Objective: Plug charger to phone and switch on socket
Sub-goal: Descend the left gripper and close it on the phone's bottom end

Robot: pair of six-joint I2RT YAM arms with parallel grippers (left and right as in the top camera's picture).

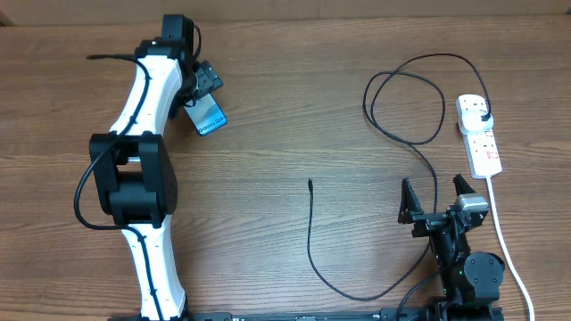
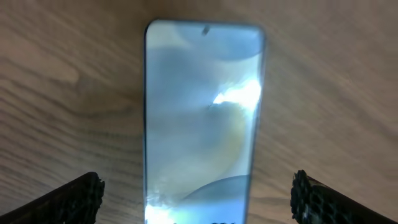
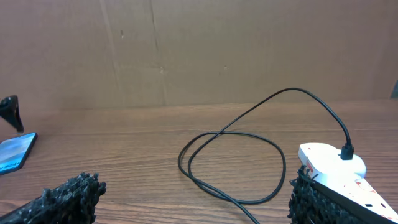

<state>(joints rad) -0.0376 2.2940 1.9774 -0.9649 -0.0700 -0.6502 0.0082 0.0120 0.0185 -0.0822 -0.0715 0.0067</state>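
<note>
The phone [image 1: 211, 116] lies flat on the wooden table at the far left, its light-blue screen up. My left gripper [image 1: 203, 100] is open just above it. In the left wrist view the fingers [image 2: 199, 193] stand apart on either side of the phone [image 2: 202, 112] without touching it. The charger's black cable [image 1: 311, 232] lies loose, with its connector tip [image 1: 310, 183] free at mid-table. Its plug [image 1: 483, 115] sits in the white socket strip [image 1: 482, 143] at the right. My right gripper [image 1: 435, 198] is open and empty, near the front and left of the strip.
The cable makes a double loop [image 3: 230, 155] on the table ahead of my right gripper [image 3: 199, 199]. The strip [image 3: 329, 165] lies by its right finger. The strip's thick white cord [image 1: 510, 254] runs to the front right edge. A cardboard wall [image 3: 199, 50] stands behind the table.
</note>
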